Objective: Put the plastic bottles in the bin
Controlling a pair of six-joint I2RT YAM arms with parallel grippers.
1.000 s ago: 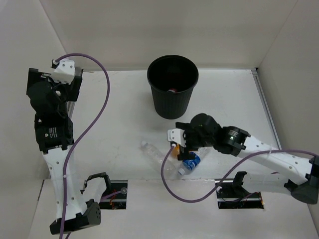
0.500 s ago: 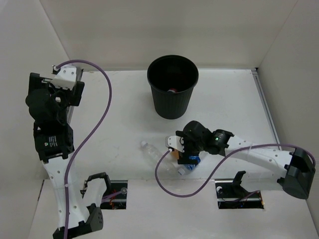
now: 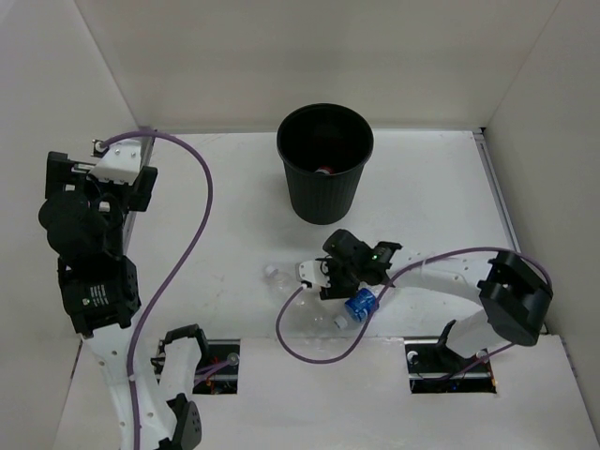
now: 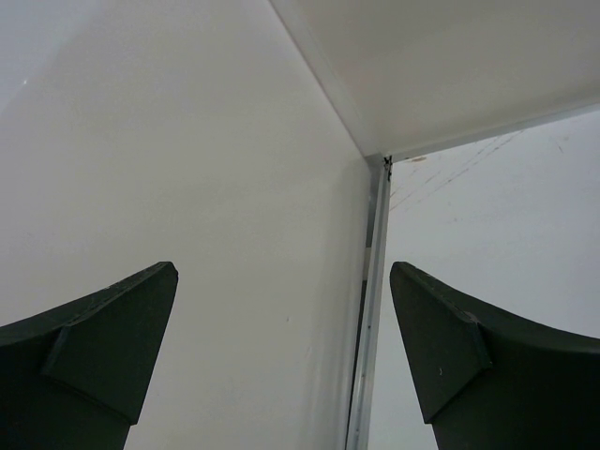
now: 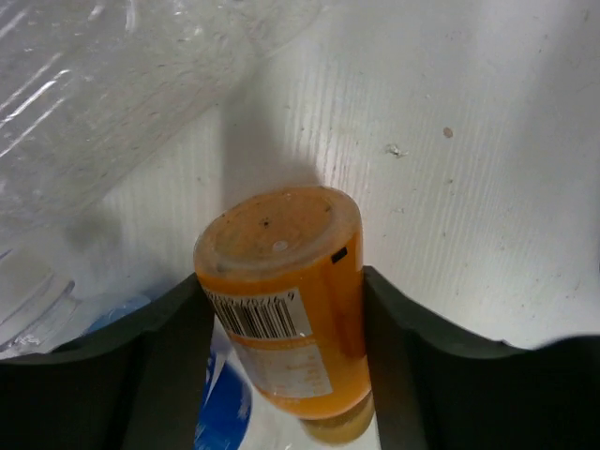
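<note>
The short orange bottle (image 5: 281,300) lies on the table between my right gripper's (image 5: 279,281) fingers (image 5: 412,356), which press on both its sides. In the top view the right gripper (image 3: 333,279) covers it. The blue-labelled bottle (image 3: 359,305) lies right beside it and shows in the right wrist view (image 5: 225,412). The plain clear bottle (image 3: 302,305) with a white cap (image 3: 271,273) lies to the left and also shows in the right wrist view (image 5: 112,94). The black bin (image 3: 325,192) stands behind, with something red (image 3: 323,171) inside. My left gripper (image 4: 281,272) is open and empty, facing the left wall.
White walls enclose the table on the left, back and right. A purple cable (image 3: 309,352) loops from the right wrist over the near table edge. The left arm (image 3: 94,234) stands raised at the far left, by the wall corner (image 4: 386,164).
My right gripper has moved down over the bottle cluster, and its forearm has swung low. The left wrist has drifted slightly toward the near side.
</note>
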